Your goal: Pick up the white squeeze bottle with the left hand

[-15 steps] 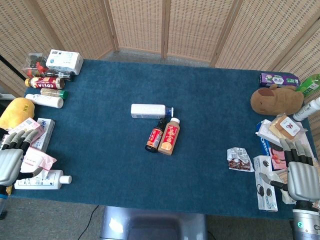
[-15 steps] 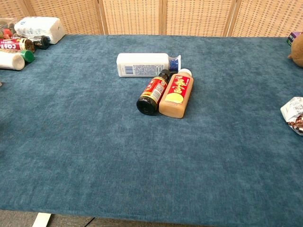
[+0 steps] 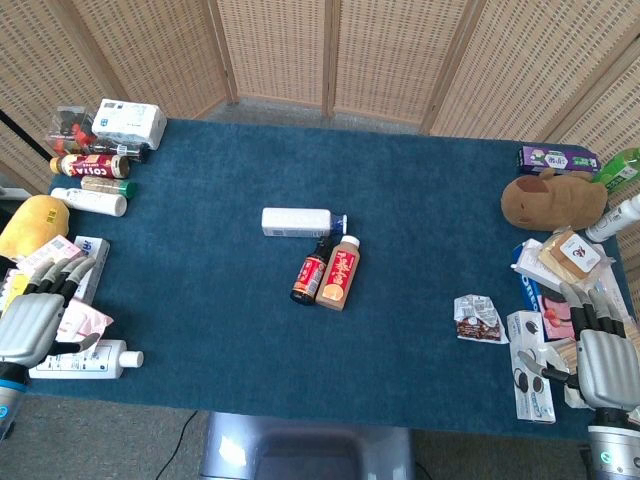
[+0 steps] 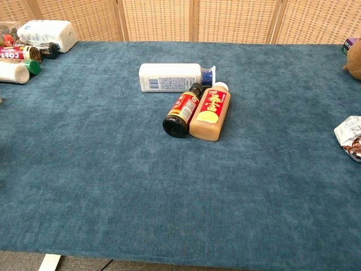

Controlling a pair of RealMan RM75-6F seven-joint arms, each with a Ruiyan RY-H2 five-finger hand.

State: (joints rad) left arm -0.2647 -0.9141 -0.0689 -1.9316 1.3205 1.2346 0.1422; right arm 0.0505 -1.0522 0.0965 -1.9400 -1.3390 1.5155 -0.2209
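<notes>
The white squeeze bottle [image 3: 296, 221] lies on its side in the middle of the blue table, its blue cap pointing right; the chest view shows the bottle [image 4: 171, 77] with its printed label up. Its cap end touches a dark sauce bottle [image 3: 310, 270] and an orange-brown bottle [image 3: 339, 272] lying just in front. My left hand [image 3: 35, 318] hovers at the table's front left edge, far from the bottle, fingers spread and holding nothing. My right hand [image 3: 605, 355] is at the front right edge, also spread and empty. Neither hand shows in the chest view.
Under and beside the left hand lie packets and a white lotion bottle [image 3: 85, 359]; a yellow plush [image 3: 33, 225] and several bottles [image 3: 90, 180] line the left edge. A capybara plush [image 3: 553, 198], snack packs and a crumpled wrapper [image 3: 479, 318] fill the right side.
My left hand has shifted slightly right and forward over the table edge. My right hand has barely moved. The bottles have not moved.
</notes>
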